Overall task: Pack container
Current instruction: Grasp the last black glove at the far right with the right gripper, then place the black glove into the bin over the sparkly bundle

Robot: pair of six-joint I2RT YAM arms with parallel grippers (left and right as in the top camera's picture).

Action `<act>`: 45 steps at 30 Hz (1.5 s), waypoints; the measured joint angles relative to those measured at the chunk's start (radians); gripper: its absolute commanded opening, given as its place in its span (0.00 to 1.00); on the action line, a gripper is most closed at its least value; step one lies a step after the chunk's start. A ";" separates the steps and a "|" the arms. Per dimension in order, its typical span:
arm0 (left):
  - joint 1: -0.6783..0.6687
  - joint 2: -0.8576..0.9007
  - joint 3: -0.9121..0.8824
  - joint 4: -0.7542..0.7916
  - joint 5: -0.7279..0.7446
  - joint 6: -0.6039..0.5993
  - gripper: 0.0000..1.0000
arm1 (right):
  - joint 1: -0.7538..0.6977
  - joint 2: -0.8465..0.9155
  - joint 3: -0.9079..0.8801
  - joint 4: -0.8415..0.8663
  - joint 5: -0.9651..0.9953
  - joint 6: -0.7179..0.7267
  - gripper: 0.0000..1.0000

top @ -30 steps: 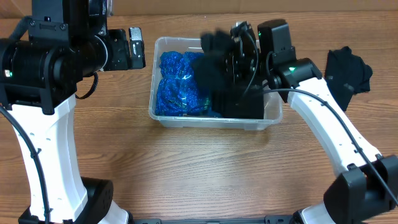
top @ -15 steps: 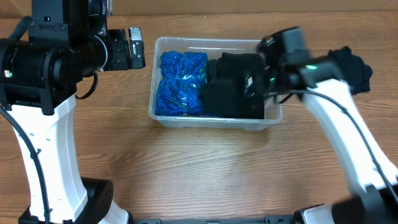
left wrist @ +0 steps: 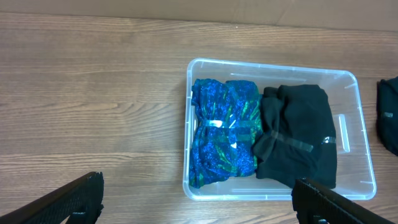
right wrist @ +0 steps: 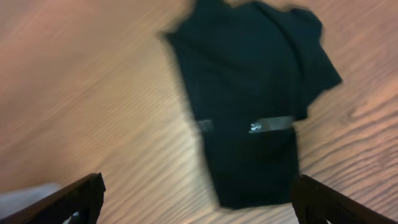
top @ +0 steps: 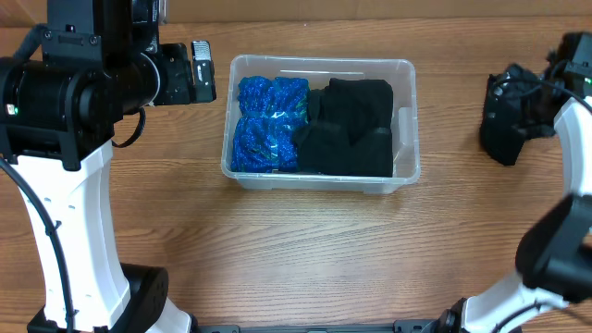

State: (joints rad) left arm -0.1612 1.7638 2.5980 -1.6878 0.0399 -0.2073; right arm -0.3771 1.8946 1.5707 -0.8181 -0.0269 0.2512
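Observation:
The clear container (top: 319, 182) stands mid-table. Inside it, a blue patterned cloth (top: 266, 125) fills the left half and a folded black cloth (top: 350, 128) the right. The left wrist view shows the same container (left wrist: 280, 194), blue cloth (left wrist: 224, 140) and black cloth (left wrist: 297, 140) from above. My left gripper (left wrist: 198, 200) hangs open over the container's near rim, holding nothing. My right gripper (right wrist: 198, 205) is open and empty above a loose black garment (right wrist: 249, 106) lying on the wood at the far right; that view is motion-blurred.
The loose black garment (top: 507, 125) lies near the table's right edge, partly under my right arm (top: 573, 120). The left arm's bulky body (top: 83, 92) stands left of the container. A white label (left wrist: 341, 132) shows on the container's right end wall.
My right gripper opened, left the black cloth in the container, and swung right to hang over the loose black garment. The left arm has not moved.

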 measured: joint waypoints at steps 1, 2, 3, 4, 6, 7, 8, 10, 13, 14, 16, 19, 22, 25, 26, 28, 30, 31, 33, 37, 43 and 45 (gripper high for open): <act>0.000 0.000 0.000 0.000 0.000 0.000 1.00 | -0.027 0.055 0.000 0.017 -0.012 0.002 1.00; 0.000 0.000 0.000 0.000 0.000 0.000 1.00 | -0.049 0.100 0.000 0.040 -0.034 0.003 1.00; 0.000 0.000 0.000 0.000 0.000 0.000 1.00 | -0.069 0.140 0.000 0.061 -0.065 0.004 0.99; 0.000 0.000 0.000 0.000 0.000 0.000 1.00 | -0.094 0.184 -0.001 0.093 -0.113 0.007 0.99; 0.000 0.000 0.000 0.000 0.000 0.000 1.00 | -0.129 0.243 -0.002 0.140 -0.197 0.014 0.98; 0.000 0.000 0.000 0.000 0.000 0.000 1.00 | -0.141 0.262 -0.002 0.163 -0.228 0.022 0.94; 0.000 0.000 0.000 0.000 0.000 0.000 1.00 | -0.148 0.277 -0.002 0.179 -0.248 0.029 0.88; 0.000 0.000 0.000 0.000 0.000 0.000 1.00 | -0.153 0.283 -0.002 0.212 -0.284 0.046 0.52; 0.000 0.000 0.000 0.000 0.000 0.000 1.00 | -0.151 0.299 -0.001 0.219 -0.310 0.055 0.16; 0.000 0.000 0.000 0.000 0.000 0.000 1.00 | -0.147 0.309 -0.001 0.213 -0.330 0.061 0.15; 0.000 0.000 0.000 0.000 0.000 0.000 1.00 | -0.143 0.308 0.000 0.188 -0.350 0.063 0.04; 0.000 0.000 0.000 0.000 0.000 0.000 1.00 | -0.142 0.299 0.000 0.135 -0.366 0.063 0.04; 0.000 0.000 0.000 0.000 0.000 0.000 1.00 | -0.137 0.251 -0.002 0.056 -0.375 0.045 0.04; 0.000 0.000 0.000 0.000 0.000 0.000 1.00 | -0.116 0.054 -0.009 -0.032 -0.420 0.026 0.04; 0.000 0.000 0.000 0.000 0.000 0.000 1.00 | -0.104 -0.008 -0.010 -0.070 -0.428 0.025 0.04; 0.000 0.000 0.000 0.000 0.000 0.000 1.00 | -0.057 -0.181 -0.010 -0.122 -0.462 0.021 0.04; 0.000 0.000 0.000 0.000 0.000 0.000 1.00 | 0.030 -0.365 -0.009 -0.144 -0.500 0.020 0.04; 0.000 0.000 0.000 0.000 0.000 0.000 1.00 | 0.067 -0.420 -0.006 -0.148 -0.513 0.021 0.04; 0.000 0.000 0.000 0.000 0.000 0.000 1.00 | 0.212 -0.541 -0.001 -0.145 -0.537 0.039 0.04; 0.000 0.000 0.000 0.000 0.000 0.000 1.00 | 0.488 -0.532 -0.001 -0.090 -0.512 0.163 0.04; 0.000 0.000 0.000 0.000 0.000 0.000 1.00 | 0.813 -0.301 -0.001 0.092 -0.343 0.397 0.04; 0.000 0.000 0.000 0.000 0.000 0.000 1.00 | 0.886 -0.196 -0.001 0.114 -0.290 0.452 0.13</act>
State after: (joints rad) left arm -0.1612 1.7638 2.5980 -1.6878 0.0399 -0.2073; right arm 0.5087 1.6981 1.5696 -0.7044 -0.3172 0.7029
